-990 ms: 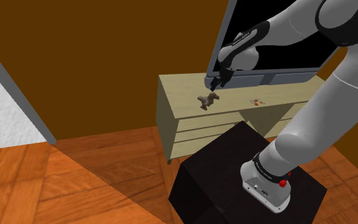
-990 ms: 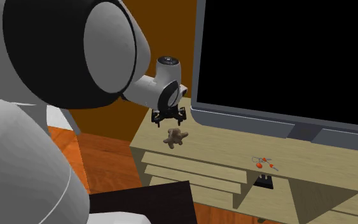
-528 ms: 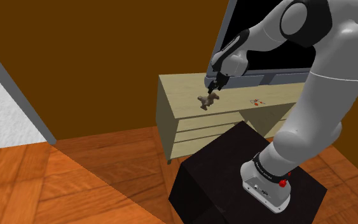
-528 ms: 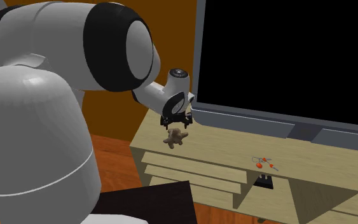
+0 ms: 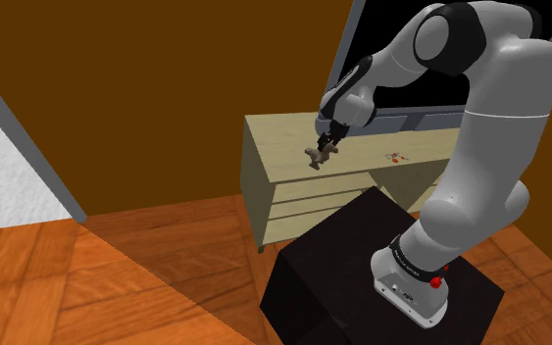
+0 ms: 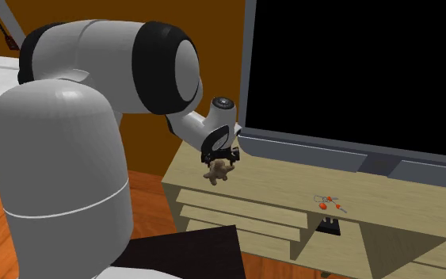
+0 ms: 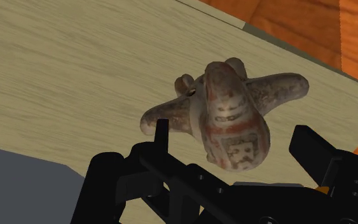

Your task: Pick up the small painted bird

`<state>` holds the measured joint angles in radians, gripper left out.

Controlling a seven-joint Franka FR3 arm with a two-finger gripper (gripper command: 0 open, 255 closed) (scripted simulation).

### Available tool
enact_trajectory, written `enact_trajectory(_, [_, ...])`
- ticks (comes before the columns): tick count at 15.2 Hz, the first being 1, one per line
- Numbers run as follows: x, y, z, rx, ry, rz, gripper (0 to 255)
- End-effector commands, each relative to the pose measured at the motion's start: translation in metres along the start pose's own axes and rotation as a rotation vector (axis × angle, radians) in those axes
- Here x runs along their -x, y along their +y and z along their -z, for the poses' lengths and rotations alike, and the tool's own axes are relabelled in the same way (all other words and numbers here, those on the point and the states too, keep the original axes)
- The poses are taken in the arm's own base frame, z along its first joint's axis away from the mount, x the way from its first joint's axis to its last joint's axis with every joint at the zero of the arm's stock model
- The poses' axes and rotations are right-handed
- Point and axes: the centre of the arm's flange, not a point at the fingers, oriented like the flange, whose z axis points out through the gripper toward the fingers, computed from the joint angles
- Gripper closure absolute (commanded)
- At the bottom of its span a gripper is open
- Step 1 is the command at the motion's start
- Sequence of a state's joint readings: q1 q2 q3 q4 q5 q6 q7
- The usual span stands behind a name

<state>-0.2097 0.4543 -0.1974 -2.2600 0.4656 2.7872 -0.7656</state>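
A small brown bird point(image 5: 317, 156) with red and dark painted bands stands on the pale wooden dresser point(image 5: 274, 132), near its front edge. My black gripper point(image 5: 326, 143) hangs just above and around it, open. In the second exterior view the gripper point(image 6: 223, 161) sits right on top of the bird point(image 6: 217, 174). Seen from the wrist, the bird point(image 7: 228, 114) lies on the dresser top point(image 7: 56, 76) with its wings spread. Its body is between my open gripper point(image 7: 234, 149). The left finger crosses one wing; I cannot tell whether the fingers touch it.
A big black TV screen point(image 6: 356, 71) with a grey frame stands at the dresser's back, close behind the gripper. A small red and orange trinket point(image 6: 328, 203) lies further along the top. Drawers front the dresser point(image 6: 237, 218). The black stand point(image 5: 362, 265) sits on wooden floor.
The gripper has dropped from above the dresser down over the bird, and the arm's upper joints have swung more upright. The bird has stayed in place.
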Motion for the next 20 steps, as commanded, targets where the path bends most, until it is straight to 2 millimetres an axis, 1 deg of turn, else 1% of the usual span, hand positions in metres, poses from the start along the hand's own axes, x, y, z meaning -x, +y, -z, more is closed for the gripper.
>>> enact_trajectory(1, [-0.001,0.000,-0.002,0.000,0.000,0.000,255])
enact_trajectory(10, [0.000,0.000,-0.001,0.000,0.000,0.000,255])
enact_trajectory(20, [-0.007,-0.001,0.051,0.000,0.000,0.000,255])
